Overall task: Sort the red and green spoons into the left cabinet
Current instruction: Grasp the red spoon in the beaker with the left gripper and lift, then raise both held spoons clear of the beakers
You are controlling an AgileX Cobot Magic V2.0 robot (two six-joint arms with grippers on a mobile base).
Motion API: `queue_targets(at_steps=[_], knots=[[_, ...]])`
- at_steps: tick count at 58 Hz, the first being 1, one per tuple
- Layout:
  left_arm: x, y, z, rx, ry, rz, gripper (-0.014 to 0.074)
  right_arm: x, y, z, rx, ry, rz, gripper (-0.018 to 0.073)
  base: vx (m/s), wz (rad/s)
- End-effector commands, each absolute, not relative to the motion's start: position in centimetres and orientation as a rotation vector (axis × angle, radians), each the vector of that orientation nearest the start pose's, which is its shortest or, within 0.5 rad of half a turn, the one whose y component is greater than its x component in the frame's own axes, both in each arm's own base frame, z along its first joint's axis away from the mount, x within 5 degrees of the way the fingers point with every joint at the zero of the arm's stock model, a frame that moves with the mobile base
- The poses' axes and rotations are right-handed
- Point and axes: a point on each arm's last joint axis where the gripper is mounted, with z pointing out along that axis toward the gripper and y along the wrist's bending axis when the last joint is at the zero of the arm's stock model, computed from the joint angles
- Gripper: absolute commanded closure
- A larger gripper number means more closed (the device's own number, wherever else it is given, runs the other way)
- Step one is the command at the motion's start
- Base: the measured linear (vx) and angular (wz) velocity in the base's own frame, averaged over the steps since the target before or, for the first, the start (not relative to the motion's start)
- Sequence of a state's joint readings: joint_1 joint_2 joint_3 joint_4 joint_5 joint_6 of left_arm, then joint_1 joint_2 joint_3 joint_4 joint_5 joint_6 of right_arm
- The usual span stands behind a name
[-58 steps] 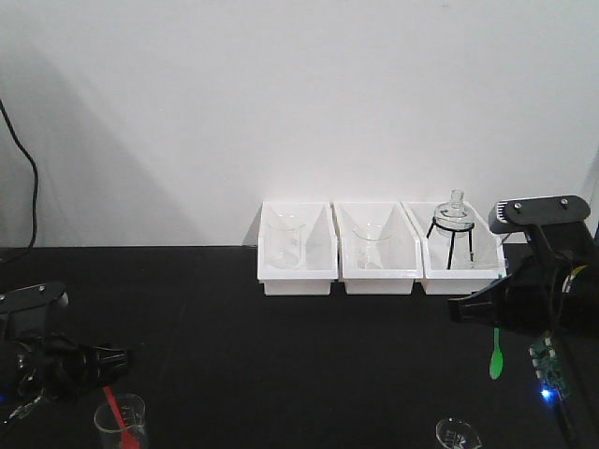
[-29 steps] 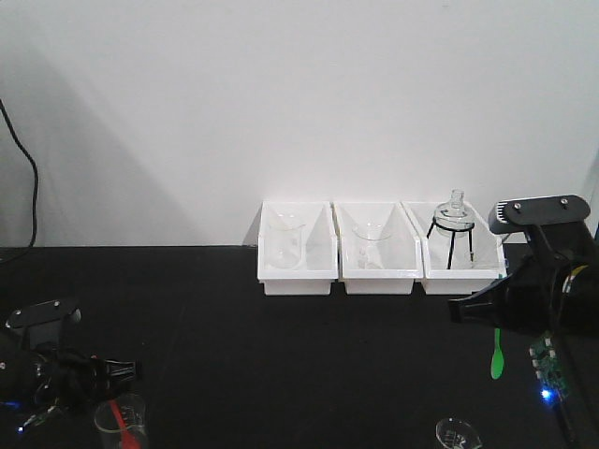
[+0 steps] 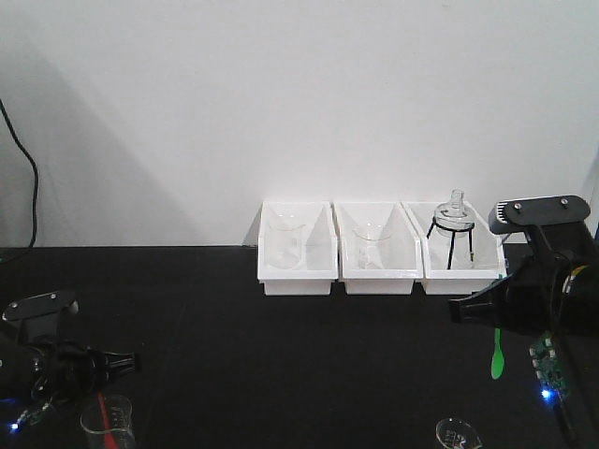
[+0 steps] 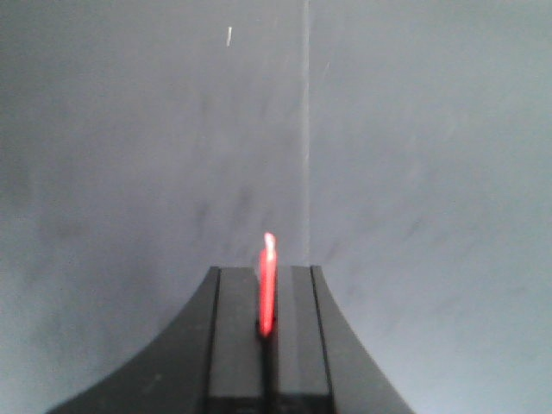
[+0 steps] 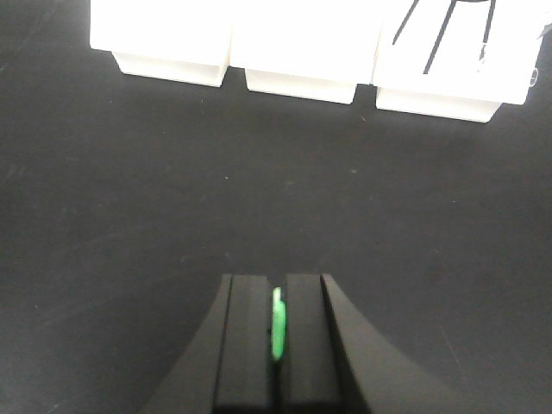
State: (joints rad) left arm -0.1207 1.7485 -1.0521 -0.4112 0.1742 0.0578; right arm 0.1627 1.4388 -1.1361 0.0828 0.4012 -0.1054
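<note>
My left gripper [image 3: 131,361] is low at the front left and shut on the red spoon [image 4: 267,289], which stands between its pads. In the front view the red spoon [image 3: 100,412] hangs down inside the outline of a clear beaker [image 3: 110,423]. My right gripper [image 3: 463,309] at the right is shut on the green spoon [image 3: 496,354], which hangs bowl-down above the black table [image 3: 281,355]. The green spoon [image 5: 278,323] also shows edge-on between the right jaws. The left cabinet is out of view.
Three white bins [image 3: 298,248] [image 3: 376,248] [image 3: 459,245] stand in a row at the wall, two holding beakers, the right one a flask on a black tripod. A small glass [image 3: 457,433] sits at the front right. The left wrist view faces a plain grey surface.
My left arm has shifted a little at the front left. The red spoon now hangs more upright, and the beaker round it sits slightly further left. The right arm and green spoon have not moved.
</note>
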Motion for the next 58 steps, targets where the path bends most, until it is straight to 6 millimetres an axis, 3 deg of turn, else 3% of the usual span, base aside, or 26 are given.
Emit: queue_targets(at_steps=[1, 9, 19, 32, 41, 58], knots=[[36.7, -5.1, 25.7, -0.225, 2.138, -0.326, 0.0604, 31.8, 5.3, 35.1, -0.213, 2.034, 0.101, 0.0564, 0.0, 0.0], [35.1, -4.9, 29.3, -0.115, 2.05, -0.284, 0.0604, 31.8, 5.3, 35.2, -0.212, 2.03, 0.101, 0.0564, 0.0, 0.0], [31.5, -4.5, 35.0, 0.077, 1.902, -0.192, 0.0603, 30.8, 5.1, 36.5, -0.206, 1.992, 0.107, 0.0564, 0.0, 0.0], [26.0, -4.0, 39.9, 0.184, 1.749, -0.133, 0.0602, 26.5, 4.4, 39.7, -0.195, 1.864, 0.11, 0.0564, 0.0, 0.0], [21.9, -3.3, 39.7, 0.161, 1.67, -0.12, 0.06, 21.5, 3.6, 39.6, -0.194, 1.717, 0.088, 0.0564, 0.0, 0.0], [14.9, -2.1, 35.9, 0.128, 1.586, -0.096, 0.06, 13.7, 2.3, 36.8, -0.184, 1.609, 0.086, 0.0564, 0.0, 0.0]])
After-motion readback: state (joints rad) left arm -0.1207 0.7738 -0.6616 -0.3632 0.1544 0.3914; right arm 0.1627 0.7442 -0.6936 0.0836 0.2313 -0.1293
